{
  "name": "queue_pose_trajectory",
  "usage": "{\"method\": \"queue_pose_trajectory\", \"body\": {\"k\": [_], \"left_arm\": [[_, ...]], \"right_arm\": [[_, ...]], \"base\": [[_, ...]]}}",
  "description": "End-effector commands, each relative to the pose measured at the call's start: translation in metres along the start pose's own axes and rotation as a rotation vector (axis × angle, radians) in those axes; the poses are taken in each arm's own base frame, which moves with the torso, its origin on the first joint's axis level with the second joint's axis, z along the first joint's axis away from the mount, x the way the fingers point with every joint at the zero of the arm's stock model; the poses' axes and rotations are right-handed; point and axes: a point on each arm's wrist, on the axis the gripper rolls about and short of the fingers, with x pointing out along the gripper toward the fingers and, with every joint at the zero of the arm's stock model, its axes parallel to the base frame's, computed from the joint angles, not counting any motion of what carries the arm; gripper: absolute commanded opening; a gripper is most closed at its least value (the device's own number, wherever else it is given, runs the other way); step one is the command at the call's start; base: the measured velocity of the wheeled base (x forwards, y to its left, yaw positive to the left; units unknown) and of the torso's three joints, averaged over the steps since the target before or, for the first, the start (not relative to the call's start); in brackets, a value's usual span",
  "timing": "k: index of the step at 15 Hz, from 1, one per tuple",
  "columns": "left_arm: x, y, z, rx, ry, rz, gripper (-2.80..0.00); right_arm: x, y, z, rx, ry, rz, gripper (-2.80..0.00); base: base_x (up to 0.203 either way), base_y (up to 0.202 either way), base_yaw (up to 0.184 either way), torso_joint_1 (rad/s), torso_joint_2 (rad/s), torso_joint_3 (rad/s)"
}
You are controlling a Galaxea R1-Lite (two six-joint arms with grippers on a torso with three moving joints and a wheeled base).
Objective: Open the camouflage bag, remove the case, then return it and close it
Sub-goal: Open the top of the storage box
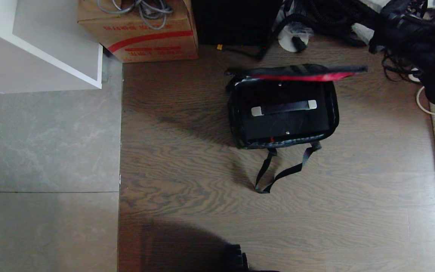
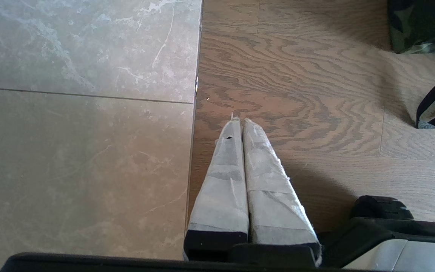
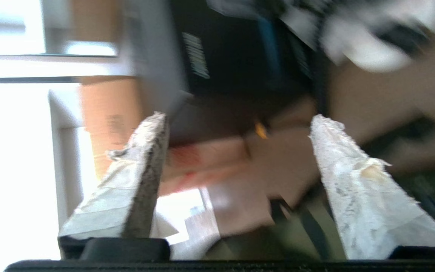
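a: where was the case (image 1: 283,121)?

b: inside the camouflage bag (image 1: 236,113) on the wood floor (image 1: 187,170), lid up, red lining showing.

a: gripper states?

b: right gripper (image 3: 238,124) was spread wide, grasping nothing. left gripper (image 2: 242,122) was pinched closed, empty, parked above the floor.

a: handling?

b: the case looked rigid, probably weighty; the bag soft. recommended hold: the case's top handle (image 1: 283,107), at its middle.

You see the camouflage bag (image 1: 283,109) upper right of centre on the wood floor, its red-lined lid (image 1: 300,73) flipped open. The flat black case (image 1: 283,117) lies inside, silver-ended handle (image 1: 283,107) up. Black straps (image 1: 281,170) trail toward the bottom of the frame.
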Motion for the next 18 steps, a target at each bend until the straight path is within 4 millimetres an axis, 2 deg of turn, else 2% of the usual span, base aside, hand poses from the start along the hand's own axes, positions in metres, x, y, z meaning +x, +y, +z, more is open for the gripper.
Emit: {"method": "queue_pose_trajectory", "body": {"k": [1,4,8,11,14,18], "left_arm": [[0.001,0.000,-0.002,0.000,0.007,0.002,-2.80],[0.001,0.000,-0.003,0.000,0.009,0.001,-2.80],[0.001,0.000,-0.002,0.000,0.007,0.001,-2.80],[0.001,0.000,-0.003,0.000,0.009,0.001,-2.80],[0.001,0.000,-0.003,0.000,0.009,0.001,-2.80],[0.001,0.000,-0.003,0.000,0.009,0.001,-2.80]], "right_arm": [[0.002,-0.008,-0.003,0.006,0.003,-0.007,0.00],[-0.006,-0.024,-0.015,0.007,0.063,-0.086,0.00],[-0.037,-0.055,-0.037,0.001,0.230,-0.275,0.00],[-0.058,-0.063,-0.038,0.039,0.313,-0.320,0.00],[-0.069,-0.061,-0.042,0.083,0.361,-0.379,0.00],[-0.084,-0.065,-0.058,0.164,0.442,-0.457,0.00]], "base": [[0.000,0.000,0.000,0.000,0.00,0.000],[0.000,0.000,0.000,0.000,0.00,0.000],[0.000,0.000,0.000,0.000,0.00,0.000],[0.000,0.000,0.000,0.000,0.00,0.000],[0.000,0.000,0.000,0.000,0.00,0.000],[0.000,0.000,0.000,0.000,0.00,0.000]]}}
